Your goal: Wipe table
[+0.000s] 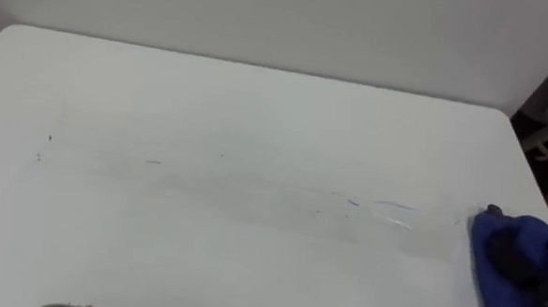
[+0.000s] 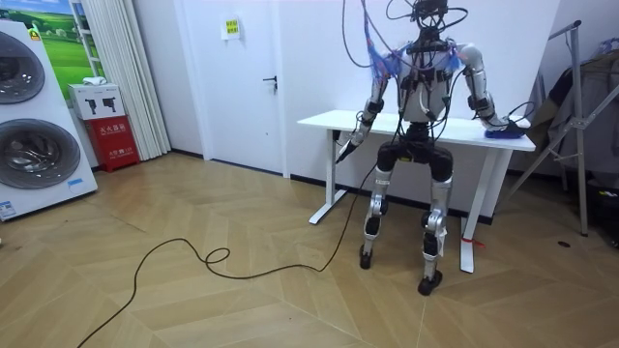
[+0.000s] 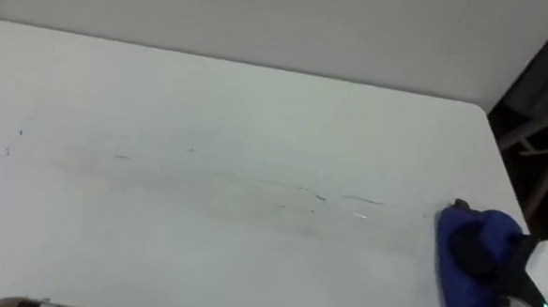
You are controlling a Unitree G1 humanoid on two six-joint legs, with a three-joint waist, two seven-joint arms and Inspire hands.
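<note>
At the white table's (image 1: pixel 257 124) right edge | right hand (image 1: pixel 515 253) rests on bunched blue cloth (image 1: pixel 492 295), grasp cannot be told | left hand (image 2: pixel 346 145) hangs beside table, state unclear

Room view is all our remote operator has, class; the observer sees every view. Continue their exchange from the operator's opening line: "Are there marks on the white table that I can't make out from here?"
Observer: Yes. Thin blue marks lie on the table, right of its middle and just left of the blue cloth.
Operator: Anything towards the left end?
Observer: A few small dark specks sit near the left end.
Operator: How does the cloth lie?
Observer: It is bunched up, with the right hand on top of it, close to the table's right edge.
</note>
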